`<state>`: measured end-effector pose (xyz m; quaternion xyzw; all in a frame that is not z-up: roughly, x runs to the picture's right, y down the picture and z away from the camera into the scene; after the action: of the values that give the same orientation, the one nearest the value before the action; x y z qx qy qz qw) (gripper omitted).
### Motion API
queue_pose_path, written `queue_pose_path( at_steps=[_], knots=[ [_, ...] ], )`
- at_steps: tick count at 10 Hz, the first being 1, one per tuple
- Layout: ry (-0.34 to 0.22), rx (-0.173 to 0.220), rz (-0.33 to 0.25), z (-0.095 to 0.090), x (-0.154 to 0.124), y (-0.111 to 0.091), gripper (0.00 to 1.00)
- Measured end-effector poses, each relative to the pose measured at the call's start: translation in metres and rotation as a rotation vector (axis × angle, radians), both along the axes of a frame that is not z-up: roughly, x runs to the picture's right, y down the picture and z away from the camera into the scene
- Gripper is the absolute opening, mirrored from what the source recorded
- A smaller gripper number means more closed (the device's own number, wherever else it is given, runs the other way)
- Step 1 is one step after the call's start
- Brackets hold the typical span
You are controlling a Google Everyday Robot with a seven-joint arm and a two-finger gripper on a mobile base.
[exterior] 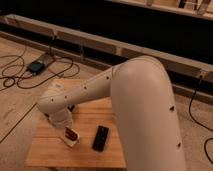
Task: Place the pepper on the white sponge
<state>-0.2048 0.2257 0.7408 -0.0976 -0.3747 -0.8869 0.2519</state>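
Note:
The small dark red pepper (71,133) hangs at my gripper above the cream-white sponge (70,142), which sits on the wooden table (50,152) left of the black phone. My gripper (65,126) hangs at the end of the white arm, directly above and against the pepper's left end. The arm's wrist hides most of the gripper and the sponge's far part.
A black phone (100,138) lies on the table right of the sponge. The large white arm (140,105) fills the right side. A dark object (73,107) peeks out behind the wrist. Cables and a black box (36,65) lie on the floor at left.

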Motion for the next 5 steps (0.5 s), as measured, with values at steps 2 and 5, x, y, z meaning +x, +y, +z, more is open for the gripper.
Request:
queue_pose_path(
  at_steps=[2,5],
  knots=[
    [-0.022,-0.011,-0.001,0.0044,-0.0014,0.0019,0.0],
    [-0.043,-0.022,-0.001,0.0113,-0.0022,0.0034,0.0]
  ],
)
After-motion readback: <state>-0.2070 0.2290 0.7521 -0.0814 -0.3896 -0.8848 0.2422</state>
